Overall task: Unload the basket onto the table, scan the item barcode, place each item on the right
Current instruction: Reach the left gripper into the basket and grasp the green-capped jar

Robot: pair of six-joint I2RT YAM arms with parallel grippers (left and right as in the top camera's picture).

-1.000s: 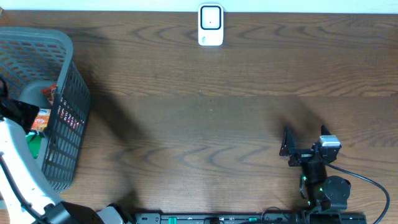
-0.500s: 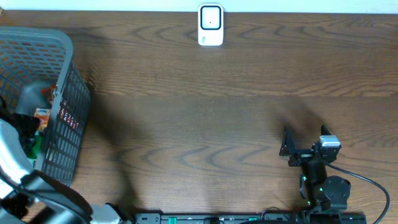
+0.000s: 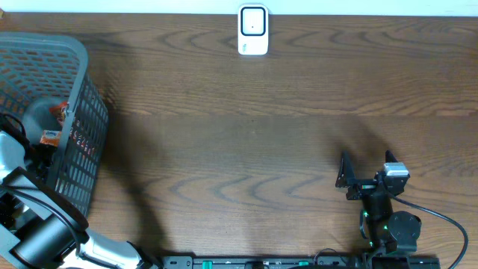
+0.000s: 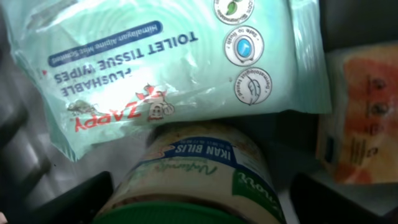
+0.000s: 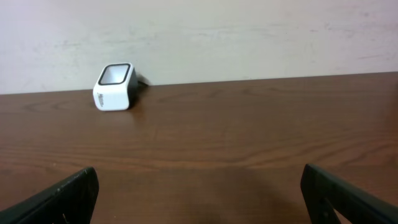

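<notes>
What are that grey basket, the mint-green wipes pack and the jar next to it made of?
Basket: grey moulded plastic with a matte look, judging by its open lattice walls.
Wipes pack: soft plastic film, slightly glossy; it wrinkles and catches the light.
Jar: glass or clear plastic, I cannot tell which, wrapped in a printed label; the green lid looks like smooth plastic.

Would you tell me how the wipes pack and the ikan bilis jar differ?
The wipes pack is a flat, soft, pale green pouch; the ikan bilis jar is round, with a green lid. The pack lies farther from the camera than the jar. Both carry printed labels.
</notes>
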